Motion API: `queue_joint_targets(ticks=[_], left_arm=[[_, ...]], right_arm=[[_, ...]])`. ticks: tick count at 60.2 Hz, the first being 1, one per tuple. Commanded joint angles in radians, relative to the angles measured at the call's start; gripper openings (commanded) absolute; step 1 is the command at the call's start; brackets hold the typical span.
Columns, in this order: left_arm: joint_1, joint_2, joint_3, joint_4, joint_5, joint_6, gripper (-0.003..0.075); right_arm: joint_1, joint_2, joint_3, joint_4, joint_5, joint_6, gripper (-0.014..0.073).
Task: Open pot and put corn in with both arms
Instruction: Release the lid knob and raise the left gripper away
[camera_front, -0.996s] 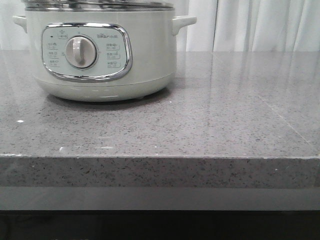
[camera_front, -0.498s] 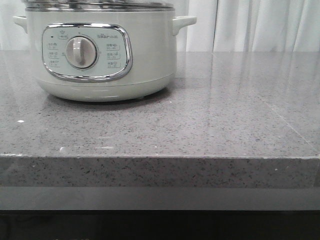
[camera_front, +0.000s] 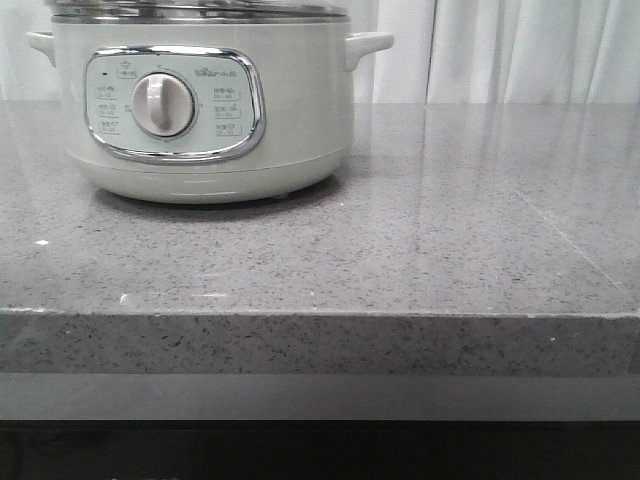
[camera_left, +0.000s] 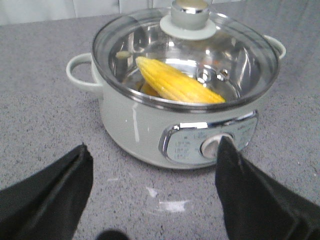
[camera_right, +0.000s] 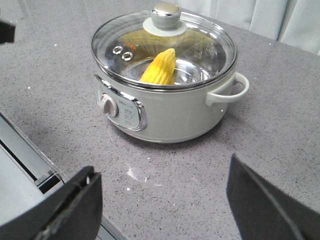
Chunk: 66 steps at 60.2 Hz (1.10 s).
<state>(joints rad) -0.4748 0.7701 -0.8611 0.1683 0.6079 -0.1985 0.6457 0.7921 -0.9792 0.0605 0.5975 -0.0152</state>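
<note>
Clearly spread wide and holding nothing: left gripper (camera_left: 150, 200) and right gripper (camera_right: 165, 200), both with matte black fingers (camera_left: 55, 195) hovering above the speckled grey stone counter (camera_front: 450, 230) in front of the pot (camera_front: 205, 110), touching nothing. Round, glossy, pale grey-green, with chrome-framed panel and white dial (camera_front: 163, 105); closed by a domed glass lid (camera_right: 200, 47) with steel knob (camera_right: 166, 11); inside the pot, leaning against its shiny steel wall, the ribbed yellow corn (camera_left: 175, 85).

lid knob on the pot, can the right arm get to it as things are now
Probably yes: the right end effector is open and empty, bare counter lies between it and the pot, and nothing covers the lid knob.
</note>
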Motion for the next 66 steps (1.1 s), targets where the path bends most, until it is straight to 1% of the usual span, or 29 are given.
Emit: queue_joint_targets(ticks=[1,8,19,34,37,40,44,50,53,58,62,66], left_arm=[[-0.004,-0.059,0.032,-0.007,-0.094,-0.011,0.0510],[-0.004,-0.097,0.074,-0.004,-0.095,-0.011,0.0510],[-0.004,-0.100,0.080,-0.004,-0.094,-0.011,0.0510],[-0.004,-0.100,0.080,-0.004,-0.096,-0.011,0.0509],[-0.004,-0.100,0.080,-0.004,-0.096,-0.011,0.0494],[-0.004,-0.100,0.080,-0.004,-0.096,-0.011,0.0455],[-0.004,-0.100,0.080,-0.004,-0.096,-0.011,0.0378],[-0.004,-0.100,0.080,-0.004,-0.096,-0.011,0.0232],[-0.004,-0.100,0.080,-0.004,-0.096,-0.011,0.0172],[-0.004,-0.100,0.080,-0.004,-0.096,-0.011,0.0092],[-0.004,-0.100,0.080,-0.004,-0.096,-0.011,0.0036],[-0.004,-0.100,0.080,-0.004,-0.094,-0.011,-0.0012]], right_arm=[[-0.004,-0.008,-0.025,-0.007,-0.078,0.000,0.0541],[-0.004,-0.008,-0.025,-0.007,-0.078,0.000,0.0541],[-0.004,-0.008,-0.025,-0.007,-0.076,0.000,0.0541],[-0.004,0.005,-0.025,-0.007,-0.014,0.000,0.0541],[-0.004,0.005,-0.025,-0.007,-0.007,0.000,0.0540],[-0.004,0.013,-0.025,-0.007,-0.005,0.000,0.0531],[-0.004,0.014,-0.025,-0.007,-0.004,0.000,0.0465],[-0.004,0.024,-0.025,-0.007,-0.004,0.000,0.0299],[-0.004,0.023,-0.025,-0.007,-0.004,0.000,0.0214],[-0.004,0.023,-0.025,-0.007,-0.004,0.000,0.0097],[-0.004,0.023,-0.025,-0.007,-0.004,0.000,0.0035],[-0.004,0.023,-0.025,-0.007,-0.004,0.000,-0.0004]])
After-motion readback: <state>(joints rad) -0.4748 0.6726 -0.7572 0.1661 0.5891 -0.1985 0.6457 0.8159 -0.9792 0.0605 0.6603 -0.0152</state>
